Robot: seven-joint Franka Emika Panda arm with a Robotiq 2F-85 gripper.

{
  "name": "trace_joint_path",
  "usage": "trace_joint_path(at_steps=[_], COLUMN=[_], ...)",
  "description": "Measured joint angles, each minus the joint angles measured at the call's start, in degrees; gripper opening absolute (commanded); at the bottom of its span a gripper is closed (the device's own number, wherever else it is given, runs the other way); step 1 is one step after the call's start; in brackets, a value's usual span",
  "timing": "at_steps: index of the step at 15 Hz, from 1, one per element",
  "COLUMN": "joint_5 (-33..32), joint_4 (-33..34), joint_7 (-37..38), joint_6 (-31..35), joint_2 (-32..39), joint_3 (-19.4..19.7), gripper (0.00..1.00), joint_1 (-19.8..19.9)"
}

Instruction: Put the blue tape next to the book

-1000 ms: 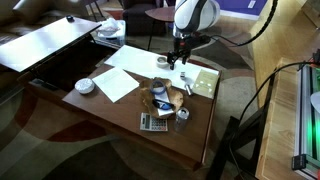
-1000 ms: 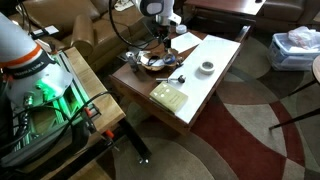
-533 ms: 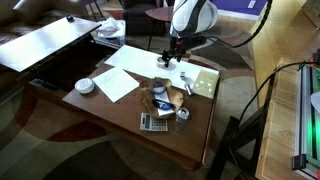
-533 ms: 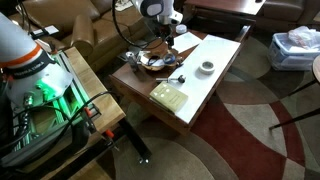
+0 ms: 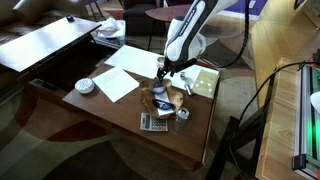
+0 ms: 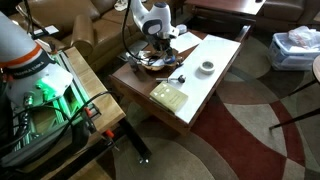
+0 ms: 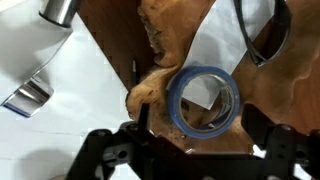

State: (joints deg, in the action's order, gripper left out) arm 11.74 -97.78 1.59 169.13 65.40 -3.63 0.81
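Observation:
The blue tape is a round blue roll lying on a tan lumpy item in the middle of the wooden table. It shows small in an exterior view. My gripper is open and low over the tape, with one dark finger on each side of the roll. It does not touch the tape. The book is a flat pale yellow-green rectangle on the table beyond the clutter, about a hand's width from the tape. It also shows in an exterior view near the table's front edge.
White paper sheets lie beside the clutter. A white bowl stands near a table corner and a light grey calculator near the front edge. A pair of black sunglasses and the tan item crowd the tape.
The arm has swung over from above the paper beside the book and come down over the clutter. The gripper now sits above the blue tape. The tape and book have not moved.

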Motion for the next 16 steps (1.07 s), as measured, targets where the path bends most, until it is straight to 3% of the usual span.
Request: trace_joint_path(at_steps=[3,4,7,8,9,13,15,16], joint_5=[-0.51,-0.76,-1.15,-1.19,-1.25,-1.55,-1.79,-1.89], joint_4=[5.48,7.15,11.34,12.55,13.67,17.28,18.06,18.22], joint_7=[0.4,0.73,2.78,3.54,4.24,6.34,7.17,7.63], joint_6=[0.24,0.24,0.21,0.16,0.11,-0.34,-0.41,-0.41], joint_2=[4.63,6.01,9.56,10.54,11.44,14.22,14.51,14.42], joint_3=[0.61,1.07,3.09,3.83,4.48,6.21,6.87,7.37], gripper=[0.56,0.6,0.58,0.51,0.36,0.05,0.0,0.03], joint_1=[-1.19,-1.69,-3.48,-4.11,-4.66,-6.29,-7.05,-7.59])
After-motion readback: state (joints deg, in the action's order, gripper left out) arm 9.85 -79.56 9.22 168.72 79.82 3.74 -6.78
